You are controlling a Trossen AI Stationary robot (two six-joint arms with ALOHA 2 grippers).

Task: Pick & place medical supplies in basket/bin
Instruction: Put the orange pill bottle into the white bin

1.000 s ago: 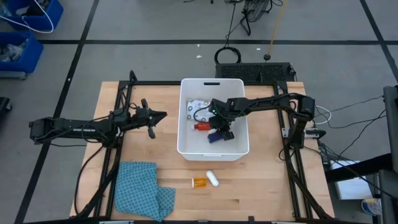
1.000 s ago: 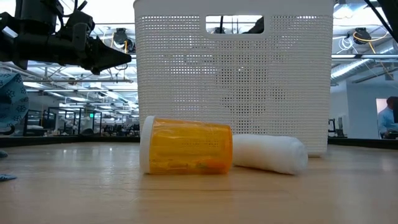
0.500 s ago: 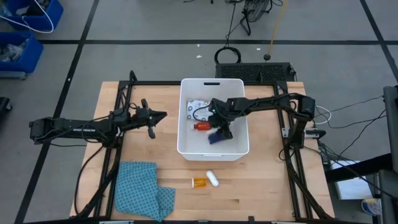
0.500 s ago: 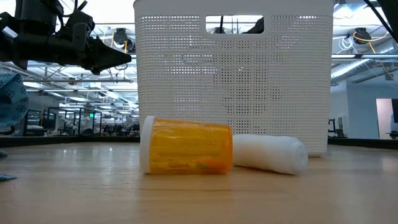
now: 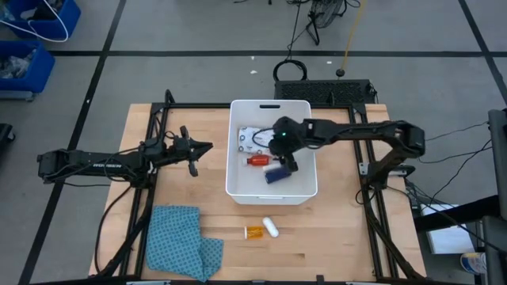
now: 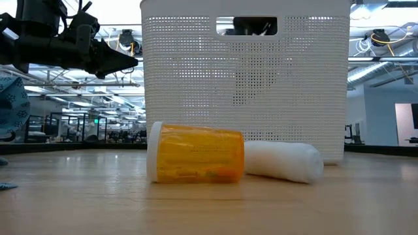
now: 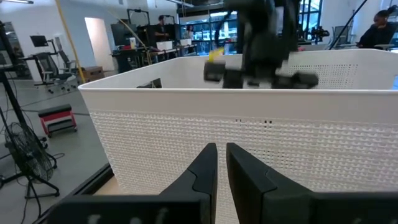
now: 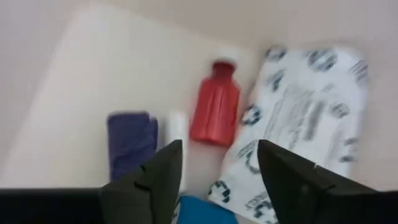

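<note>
Hovering with jaws apart, the right gripper [image 5: 283,150] hangs inside the white bin [image 5: 238,187] above the red bottle [image 8: 215,112], while the left gripper [image 5: 200,148], jaws closed, waits beside it.

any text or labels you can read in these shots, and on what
No text here can be read.
White printed packet in the white basket: dark round marks and lines of print, too blurred to read.
Orange pill bottle lying on the table: a label shows faintly through the plastic, not legible.
Left arm: small pale lettering along the link, too small to read.
Red bottle: no label visible.
</note>
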